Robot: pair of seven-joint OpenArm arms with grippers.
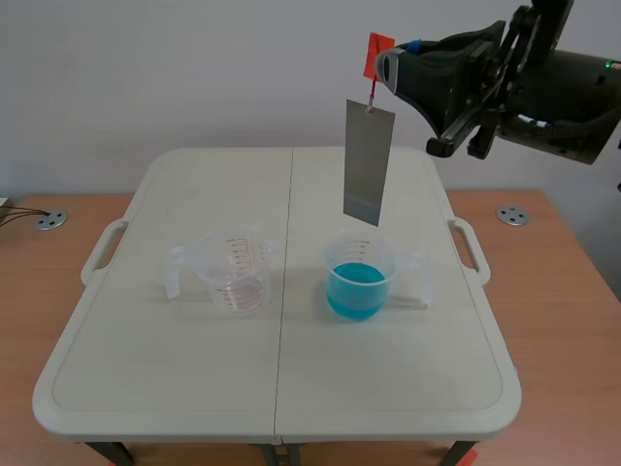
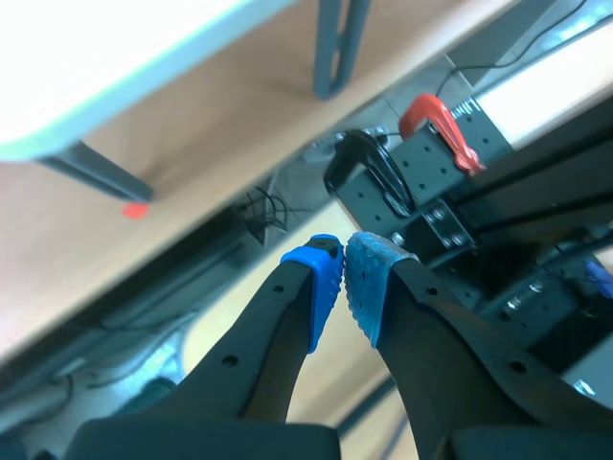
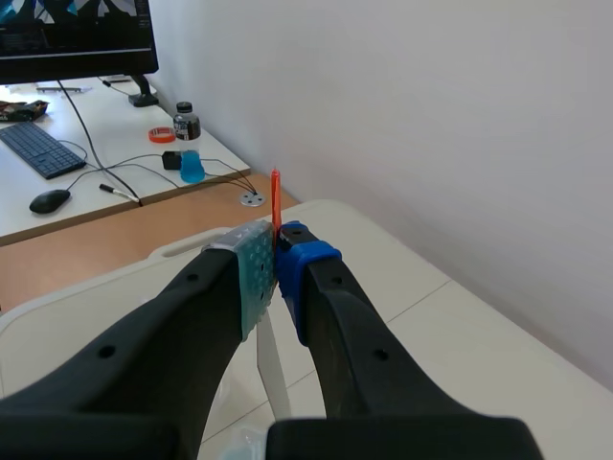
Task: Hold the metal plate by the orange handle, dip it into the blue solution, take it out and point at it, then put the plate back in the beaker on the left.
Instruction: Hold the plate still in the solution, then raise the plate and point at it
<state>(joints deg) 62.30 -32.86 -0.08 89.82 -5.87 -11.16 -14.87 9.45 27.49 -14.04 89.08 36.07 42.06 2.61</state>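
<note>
metal plate (image 1: 369, 160) above blue solution (image 1: 357, 289)

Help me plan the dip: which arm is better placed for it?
Right. The right arm grips the orange handle, the metal plate hanging above the blue solution. The left arm sits low beside the table, jaws shut on nothing.

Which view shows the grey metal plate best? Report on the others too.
The scene view: the flat grey metal plate hangs face-on by its orange handle above the clear beaker of blue solution. The right wrist view shows only its thin edge under the jaws; the left wrist view, nothing of it.
</note>
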